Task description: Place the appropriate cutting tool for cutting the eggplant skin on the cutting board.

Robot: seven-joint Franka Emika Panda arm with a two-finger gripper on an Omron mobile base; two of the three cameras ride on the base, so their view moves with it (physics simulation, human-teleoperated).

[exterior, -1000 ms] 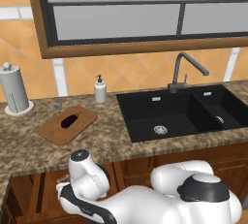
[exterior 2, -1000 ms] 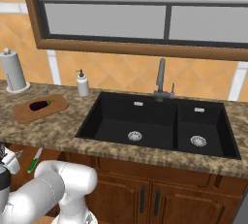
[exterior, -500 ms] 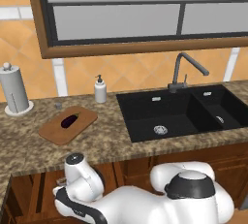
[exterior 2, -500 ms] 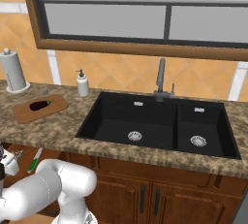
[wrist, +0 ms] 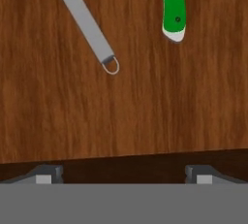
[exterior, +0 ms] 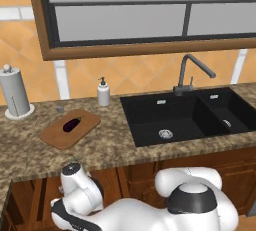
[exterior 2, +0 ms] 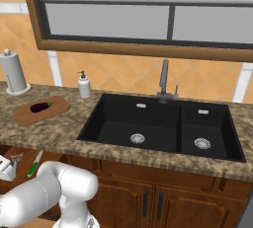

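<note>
The grey metal peeler (wrist: 86,22) lies on the wooden drawer floor; its slender handle runs diagonally and ends in a small ring, and its head is cut off at the top edge. My gripper (wrist: 123,177) is open, hanging above the drawer short of the handle's ring end, with nothing between its fingertips (wrist: 46,174). The green knife handle (wrist: 173,6) lies to the right of the peeler. On the counter the brown cutting board (exterior: 55,136) carries the dark eggplant (exterior: 71,124); from the other side I see the cutting board (exterior 2: 25,116) and the eggplant (exterior 2: 41,106) too.
An open drawer under the counter holds the green-handled knife (exterior 2: 34,163). A paper towel roll (exterior: 15,92) and a soap bottle (exterior: 103,93) stand behind the board. The black double sink (exterior: 185,117) with its faucet (exterior: 187,72) lies to the right.
The arm's lower links have turned a little and its elbow has crept left. Board and eggplant have stayed put.
</note>
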